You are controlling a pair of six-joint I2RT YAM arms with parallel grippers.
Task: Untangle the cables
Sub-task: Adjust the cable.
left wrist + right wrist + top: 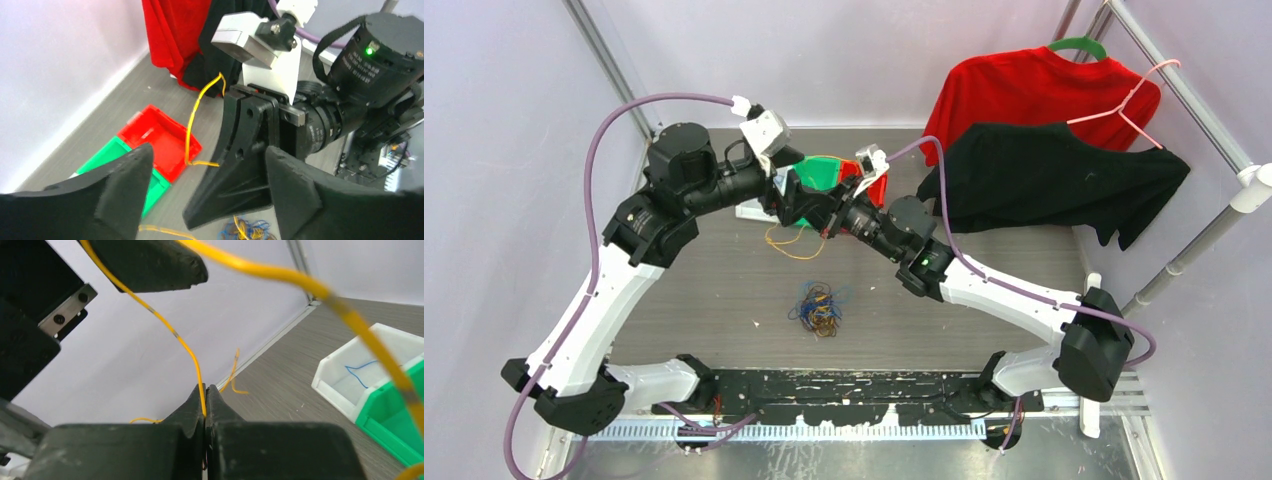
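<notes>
A clump of blue, orange and dark cables (817, 308) lies on the grey table in front of both grippers. One yellow cable (790, 244) has been lifted out of it and hangs in a loop. My right gripper (205, 399) is shut on this yellow cable (192, 352), which runs up out of its fingertips. In the left wrist view the right gripper (225, 165) stands between the wide-apart fingers of my left gripper (210, 192), which is open and holds nothing. The yellow cable (189, 135) drops beside it, with the clump (250, 231) below.
A green bin (819, 172), a red bin (877, 188) and a white bin (370, 360) holding a blue cable (361, 369) sit at the back of the table. A red shirt (1034, 85) and a black shirt (1054, 175) hang on a rack at the back right.
</notes>
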